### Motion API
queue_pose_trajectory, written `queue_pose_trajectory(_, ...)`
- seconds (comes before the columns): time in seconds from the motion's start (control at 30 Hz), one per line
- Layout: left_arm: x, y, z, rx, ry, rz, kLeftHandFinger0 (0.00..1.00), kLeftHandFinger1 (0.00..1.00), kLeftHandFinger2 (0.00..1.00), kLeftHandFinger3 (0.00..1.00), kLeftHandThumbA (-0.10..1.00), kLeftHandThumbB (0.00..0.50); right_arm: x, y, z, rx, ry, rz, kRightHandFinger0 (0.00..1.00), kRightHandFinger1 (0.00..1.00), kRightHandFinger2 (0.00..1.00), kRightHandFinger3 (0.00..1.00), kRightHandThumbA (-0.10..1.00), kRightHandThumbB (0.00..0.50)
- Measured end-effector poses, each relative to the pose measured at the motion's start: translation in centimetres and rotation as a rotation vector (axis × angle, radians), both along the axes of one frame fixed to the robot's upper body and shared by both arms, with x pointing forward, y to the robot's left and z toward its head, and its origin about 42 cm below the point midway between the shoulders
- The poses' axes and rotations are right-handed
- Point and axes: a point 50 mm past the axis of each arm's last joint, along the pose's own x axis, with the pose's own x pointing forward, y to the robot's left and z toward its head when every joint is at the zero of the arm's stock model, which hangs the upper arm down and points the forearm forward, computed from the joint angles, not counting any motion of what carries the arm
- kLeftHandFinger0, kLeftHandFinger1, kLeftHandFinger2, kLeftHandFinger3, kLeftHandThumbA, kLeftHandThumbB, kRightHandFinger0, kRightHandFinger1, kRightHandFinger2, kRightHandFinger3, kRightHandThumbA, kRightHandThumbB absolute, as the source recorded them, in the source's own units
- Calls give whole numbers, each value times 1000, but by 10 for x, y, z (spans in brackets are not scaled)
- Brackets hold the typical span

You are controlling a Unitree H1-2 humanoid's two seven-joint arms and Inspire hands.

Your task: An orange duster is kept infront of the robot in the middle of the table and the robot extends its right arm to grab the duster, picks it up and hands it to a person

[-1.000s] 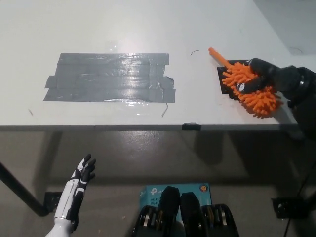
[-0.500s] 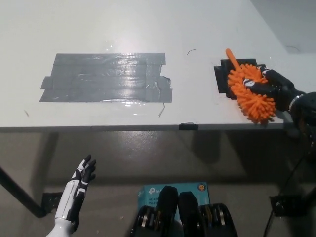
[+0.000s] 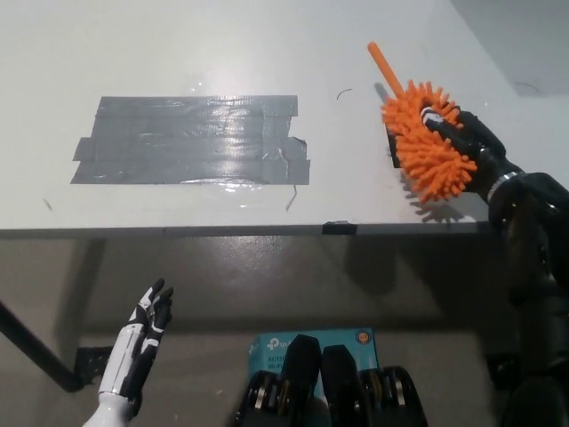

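Note:
My black right hand (image 3: 467, 142) is shut on the orange duster (image 3: 422, 147) and holds it lifted above the right side of the white table (image 3: 267, 53). The duster's fluffy head faces left and down, and its thin orange handle (image 3: 384, 67) sticks up toward the far side. A shadow of the duster falls on the table near the front edge. A black tape patch (image 3: 394, 142) on the table shows partly behind the duster. My white left hand (image 3: 142, 342) rests low at the lower left, below the table's edge, fingers apart and holding nothing.
A wide patch of grey tape (image 3: 191, 140) covers the table's middle left. A small black tab (image 3: 338, 228) sits on the table's front edge. A teal box (image 3: 267, 351) lies on the floor under the table. A table leg (image 3: 31, 342) slants at the lower left.
My right hand has raised the duster off the table and moved it left and farther away; its handle now points up and away. The left hand has stayed in place.

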Motion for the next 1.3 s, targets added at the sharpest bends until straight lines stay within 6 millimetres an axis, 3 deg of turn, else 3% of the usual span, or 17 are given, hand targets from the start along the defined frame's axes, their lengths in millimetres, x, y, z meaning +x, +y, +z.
queue_pose_trajectory(0.13, 0, 1, 0, -1, -1, 2, 998, 1000, 1000, 1000, 892, 98, 3, 9, 7, 107, 3, 1, 0, 347, 720, 884, -100, 121)
queue_pose_trajectory(0.33, 0, 1, 0, -3, -2, 4, 994, 1000, 1000, 1000, 877, 89, 11, 24, 34, 235, -29, 12, 0, 276, 636, 820, -100, 119)
queue_pose_trajectory(0.7, 0, 1, 0, -3, -2, 4, 984, 1000, 1000, 1000, 866, 99, 12, 51, 43, 360, -1, 20, 0, 309, 749, 863, -100, 140)
queue_pose_trajectory(0.73, 0, 1, 1, -3, -2, 4, 983, 1000, 1000, 1000, 867, 102, 12, 52, 44, 365, 3, 19, 0, 303, 726, 900, -100, 135)
queue_pose_trajectory(0.83, 0, 1, 1, -3, -5, 4, 981, 1000, 1000, 1000, 867, 102, 13, 55, 44, 373, 15, 13, 0, 282, 627, 820, -100, 133)
queue_pose_trajectory(0.87, 0, 1, 1, -3, -5, 4, 980, 1000, 1000, 1000, 868, 105, 14, 56, 44, 373, 17, 13, 0, 317, 672, 949, -100, 166)
queue_pose_trajectory(0.93, 0, 1, 2, -2, -6, 3, 980, 1000, 1000, 1000, 868, 105, 14, 58, 44, 364, 26, 16, 0, 317, 672, 949, -100, 166)
queue_pose_trajectory(0.97, 0, 1, 2, -2, -6, 3, 979, 1000, 1000, 1000, 868, 105, 14, 58, 44, 361, 27, 17, 94, 404, 771, 953, -100, 211)
queue_pose_trajectory(1.07, 1, 1, 2, -2, -8, 3, 979, 1000, 1000, 1000, 868, 105, 15, 61, 44, 342, 28, 27, 94, 404, 771, 953, -100, 211)
queue_pose_trajectory(1.1, 1, 1, 3, -2, -9, 3, 969, 1000, 1000, 1000, 866, 119, 15, 62, 44, 337, 29, 34, 1000, 1000, 1000, 1000, 253, 404)
queue_pose_trajectory(1.13, 1, 1, 3, -2, -9, 3, 966, 1000, 1000, 1000, 866, 120, 15, 63, 44, 336, 30, 38, 1000, 1000, 1000, 1000, 432, 438)
queue_pose_trajectory(1.17, 1, 1, 3, -2, -9, 3, 965, 1000, 1000, 1000, 866, 120, 15, 63, 44, 336, 30, 38, 1000, 1000, 1000, 1000, 465, 463)
queue_pose_trajectory(1.23, 1, 1, 3, -2, -8, 3, 964, 1000, 1000, 1000, 866, 119, 13, 66, 45, 334, 13, 87, 1000, 1000, 1000, 1000, 474, 463)
queue_pose_trajectory(1.27, 1, 1, 3, -2, -8, 3, 964, 1000, 1000, 1000, 863, 119, 13, 66, 45, 330, 9, 97, 1000, 1000, 1000, 1000, 560, 470)
queue_pose_trajectory(1.3, 2, 1, 3, -1, -9, 3, 963, 1000, 1000, 1000, 862, 119, 12, 66, 43, 321, 2, 122, 1000, 1000, 1000, 1000, 565, 470)
